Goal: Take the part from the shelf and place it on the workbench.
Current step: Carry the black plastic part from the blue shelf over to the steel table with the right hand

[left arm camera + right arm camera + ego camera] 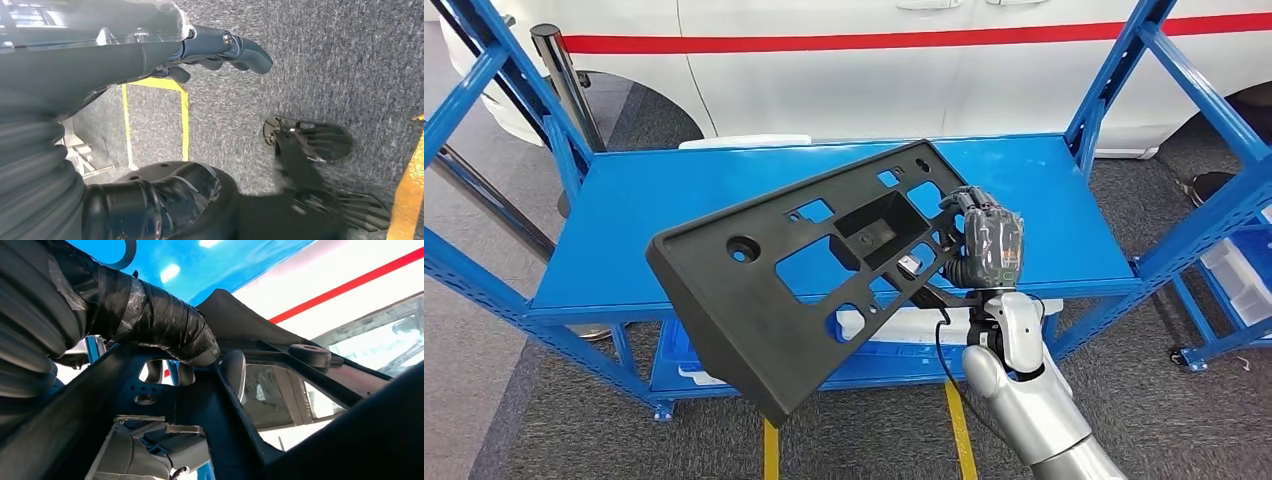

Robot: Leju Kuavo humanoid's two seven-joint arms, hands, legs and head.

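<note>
A large black plastic part [794,275], a flat panel with several cut-outs, hangs tilted in front of the blue shelf [674,190], lifted off its top board. My right hand [986,243] grips the part at its right end, fingers wrapped through a cut-out. In the right wrist view the taped thumb [165,325] presses on the part's ribbed frame [235,405]. My left hand [220,47] hangs over grey carpet with its fingers apart and nothing in it.
A white car with a red stripe [904,40] stands right behind the shelf. Blue uprights [484,90] flank the shelf on both sides. A lower shelf board [874,360] holds pale items. Yellow floor lines [959,420] run on the grey carpet below.
</note>
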